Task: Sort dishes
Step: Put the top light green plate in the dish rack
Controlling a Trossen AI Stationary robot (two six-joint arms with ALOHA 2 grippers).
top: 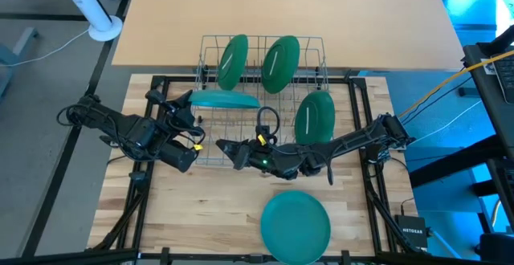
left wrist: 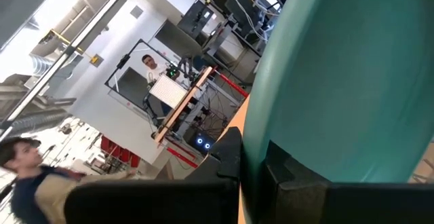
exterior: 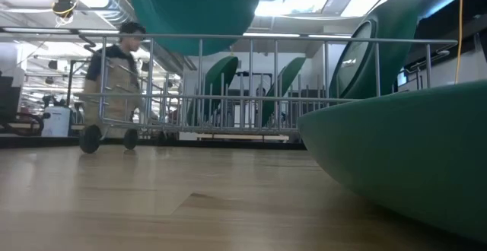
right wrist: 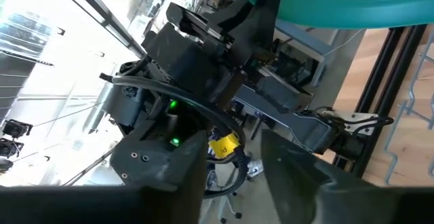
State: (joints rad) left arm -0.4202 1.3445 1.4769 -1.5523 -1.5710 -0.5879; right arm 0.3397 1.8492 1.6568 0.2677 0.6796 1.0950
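Observation:
My left gripper (top: 186, 101) is shut on a teal plate (top: 226, 99), held nearly on edge above the left part of the wire rack (top: 210, 128). The same plate shows high in the low view (exterior: 194, 11). Two green plates (top: 233, 60) (top: 281, 63) stand in the rack's far row, and a third (top: 315, 116) stands at its right side. Another teal plate (top: 295, 225) lies flat on the wooden table near the front edge. My right gripper (top: 222, 146) is open and empty over the rack's near side, pointing toward the left arm. My left gripper pinches the plate's rim (left wrist: 261, 149) between its two fingers (left wrist: 227, 163), at the end of the plate toward the table's left. The fingers come roughly level from the left. The plate is lifted clear above the rack and stands nearly upright, one face toward the near edge.
The rack stands across the joint between the pale far tabletop (top: 241, 8) and the wooden near board (top: 201, 217). A black frame (top: 357, 120) runs along both sides of the board. Cables (top: 434, 96) lie at the right. A person (exterior: 114, 68) stands beyond the table.

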